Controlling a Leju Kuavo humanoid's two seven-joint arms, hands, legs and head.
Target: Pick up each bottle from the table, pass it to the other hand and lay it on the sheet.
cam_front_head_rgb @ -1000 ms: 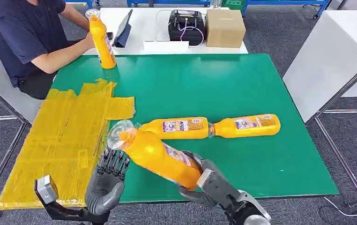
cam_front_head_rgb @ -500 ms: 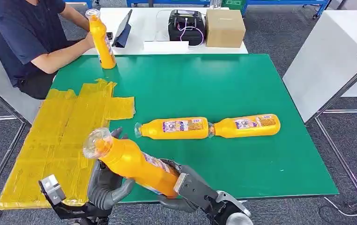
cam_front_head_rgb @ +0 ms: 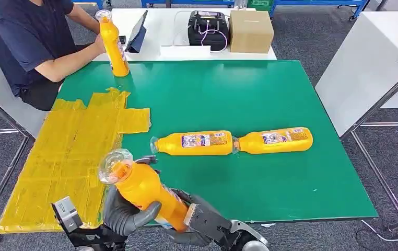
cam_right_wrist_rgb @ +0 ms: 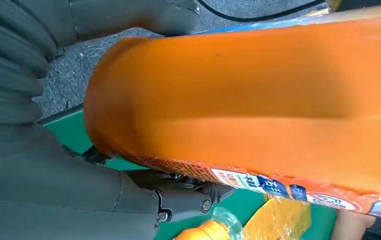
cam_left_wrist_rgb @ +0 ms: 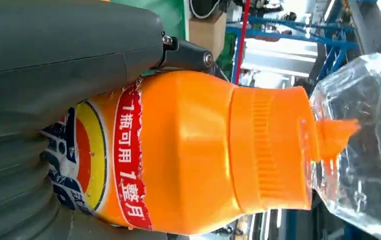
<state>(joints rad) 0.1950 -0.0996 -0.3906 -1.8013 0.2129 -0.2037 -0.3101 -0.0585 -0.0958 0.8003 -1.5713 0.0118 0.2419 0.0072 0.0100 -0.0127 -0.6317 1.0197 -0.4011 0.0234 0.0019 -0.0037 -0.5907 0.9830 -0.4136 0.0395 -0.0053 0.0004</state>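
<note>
An orange bottle (cam_front_head_rgb: 145,189) with a clear cap is tilted above the table's near edge, cap pointing up and left. My left hand (cam_front_head_rgb: 125,215) wraps its fingers around the bottle's middle, and the bottle (cam_left_wrist_rgb: 188,150) lies against the left hand (cam_left_wrist_rgb: 53,65) in the left wrist view. My right hand (cam_front_head_rgb: 199,224) grips the bottle's base; the right hand (cam_right_wrist_rgb: 38,190) sits around the bottle (cam_right_wrist_rgb: 258,100) in the right wrist view. Two more orange bottles (cam_front_head_rgb: 194,143) (cam_front_head_rgb: 275,140) lie end to end on the green table (cam_front_head_rgb: 270,94). The yellow sheet (cam_front_head_rgb: 66,151) covers the table's left part.
A person (cam_front_head_rgb: 24,36) sits at the far left, a hand on an upright orange bottle (cam_front_head_rgb: 112,42) at the table's far corner. Behind on a white table stand a cardboard box (cam_front_head_rgb: 250,30) and a black device (cam_front_head_rgb: 207,29). A white table (cam_front_head_rgb: 364,63) stands to the right.
The held bottle has swung left and more upright, toward the sheet. My left hand rose under it and closed around its middle. The right hand moved left with the base.
</note>
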